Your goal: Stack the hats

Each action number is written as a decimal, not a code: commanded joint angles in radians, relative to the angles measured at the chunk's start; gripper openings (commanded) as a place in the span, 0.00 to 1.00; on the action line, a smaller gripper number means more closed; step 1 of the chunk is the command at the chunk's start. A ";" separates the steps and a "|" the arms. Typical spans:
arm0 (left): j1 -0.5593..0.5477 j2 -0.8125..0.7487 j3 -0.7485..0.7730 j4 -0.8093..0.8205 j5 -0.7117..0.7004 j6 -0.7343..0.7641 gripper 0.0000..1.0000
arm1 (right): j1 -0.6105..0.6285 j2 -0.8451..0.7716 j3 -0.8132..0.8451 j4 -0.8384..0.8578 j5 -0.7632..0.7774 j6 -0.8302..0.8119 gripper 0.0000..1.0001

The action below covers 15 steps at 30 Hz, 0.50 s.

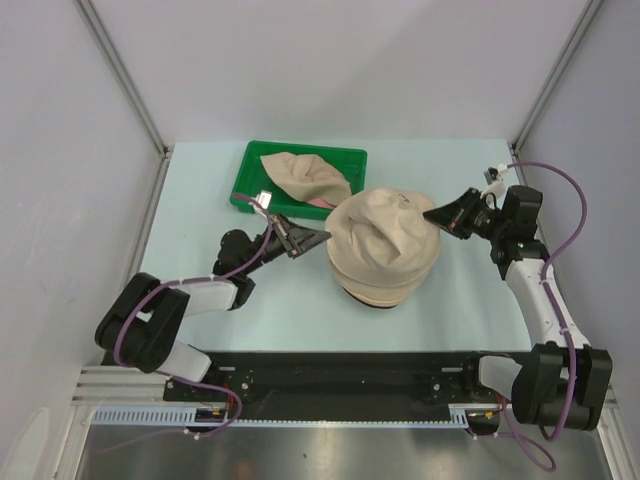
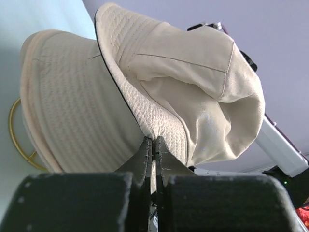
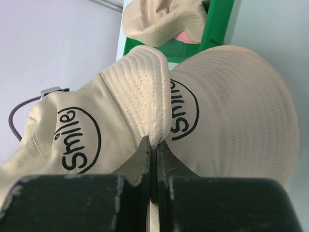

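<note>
R gripper tips clamped tight, pinching brim fold of beige "Smile" hat, w/ another hat in green tray far behind.

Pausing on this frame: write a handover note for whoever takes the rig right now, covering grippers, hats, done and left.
Left gripper: shut on the brim of the top hat, left side.
Right gripper: shut on the same brim, right side.
Hats: top hat draped over the pile at mid-table; the tray hat lies in the green tray behind it.
Done: pile built, top hat on it but not released.
Left: release, probably settle it, then bring the tray hat over.
</note>
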<state>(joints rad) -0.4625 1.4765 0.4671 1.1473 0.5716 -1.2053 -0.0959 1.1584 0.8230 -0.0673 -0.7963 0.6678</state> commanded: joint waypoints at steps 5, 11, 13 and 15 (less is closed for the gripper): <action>-0.010 -0.136 0.117 -0.306 -0.022 0.156 0.00 | -0.018 -0.111 0.031 -0.153 0.103 0.035 0.00; -0.018 -0.108 0.160 -0.529 -0.035 0.242 0.00 | -0.034 -0.131 -0.061 -0.265 0.221 -0.027 0.00; -0.021 -0.079 0.176 -0.578 -0.032 0.260 0.00 | -0.042 -0.134 -0.091 -0.281 0.268 -0.030 0.00; -0.022 -0.052 0.179 -0.596 -0.029 0.263 0.00 | -0.044 -0.131 -0.107 -0.302 0.302 -0.022 0.00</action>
<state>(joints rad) -0.4767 1.3830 0.6003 0.6769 0.5495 -1.0164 -0.1230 1.0317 0.7712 -0.2348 -0.6392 0.6804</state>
